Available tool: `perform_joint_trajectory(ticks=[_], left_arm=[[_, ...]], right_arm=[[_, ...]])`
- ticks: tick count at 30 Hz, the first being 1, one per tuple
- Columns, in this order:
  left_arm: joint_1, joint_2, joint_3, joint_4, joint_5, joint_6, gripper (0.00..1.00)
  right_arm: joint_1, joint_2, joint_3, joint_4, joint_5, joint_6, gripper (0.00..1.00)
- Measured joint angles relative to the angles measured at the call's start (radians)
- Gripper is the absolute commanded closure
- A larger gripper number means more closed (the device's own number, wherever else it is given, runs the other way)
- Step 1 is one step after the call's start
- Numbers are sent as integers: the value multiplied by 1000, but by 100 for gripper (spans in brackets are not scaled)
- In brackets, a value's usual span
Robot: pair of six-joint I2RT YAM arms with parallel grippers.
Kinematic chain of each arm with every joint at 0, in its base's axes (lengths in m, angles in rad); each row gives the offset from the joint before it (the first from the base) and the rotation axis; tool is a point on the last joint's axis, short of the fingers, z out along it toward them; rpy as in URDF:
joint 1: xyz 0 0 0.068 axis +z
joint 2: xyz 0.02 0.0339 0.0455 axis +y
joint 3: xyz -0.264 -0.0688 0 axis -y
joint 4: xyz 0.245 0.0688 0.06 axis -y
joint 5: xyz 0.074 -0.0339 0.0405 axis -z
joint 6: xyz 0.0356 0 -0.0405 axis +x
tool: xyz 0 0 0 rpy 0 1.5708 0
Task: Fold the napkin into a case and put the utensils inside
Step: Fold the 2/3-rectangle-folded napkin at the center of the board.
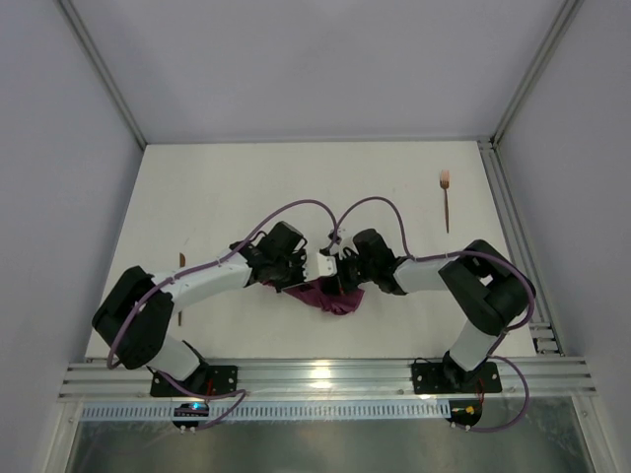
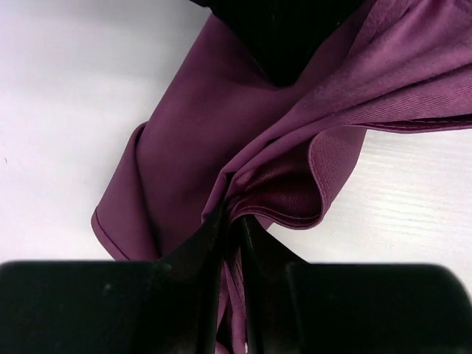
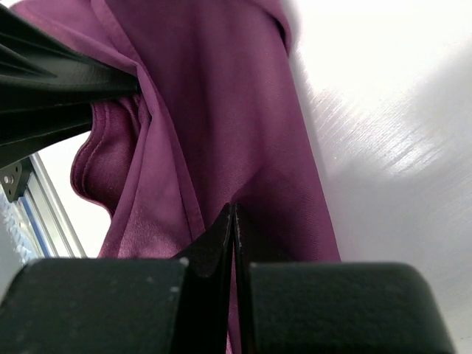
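Note:
The maroon-purple napkin (image 1: 332, 298) hangs bunched between my two grippers near the table's front middle. My left gripper (image 1: 299, 272) (image 2: 232, 218) pinches a gathered hem of the napkin (image 2: 192, 147), with cloth in the narrow gap between its jaws. My right gripper (image 1: 343, 274) (image 3: 234, 211) is shut on another fold of the napkin (image 3: 221, 110). The two grippers are close together. A copper fork (image 1: 446, 197) lies at the far right. A second thin copper utensil (image 1: 181, 260) shows at the left, partly hidden under my left arm.
Aluminium frame rails (image 1: 513, 236) run along the table's right side and a rail (image 1: 325, 374) along the front edge. Grey walls enclose the left, back and right. Purple cables (image 1: 296, 209) arc above both wrists.

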Motion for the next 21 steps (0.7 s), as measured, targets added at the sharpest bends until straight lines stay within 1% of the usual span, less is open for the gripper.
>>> perform_joint_trajectory(ticks=[5, 9, 17, 21], left_arm=[[3, -2, 0, 17, 38, 1, 80], [5, 10, 5, 26, 60, 4, 79], [13, 167, 75, 46, 56, 3, 79], [16, 187, 90, 51, 62, 1, 78]], right_arm=[[0, -2, -25, 45, -12, 6, 96], [0, -2, -31, 58, -18, 6, 96], [1, -2, -39, 72, -28, -1, 96], [2, -3, -51, 91, -37, -2, 96]])
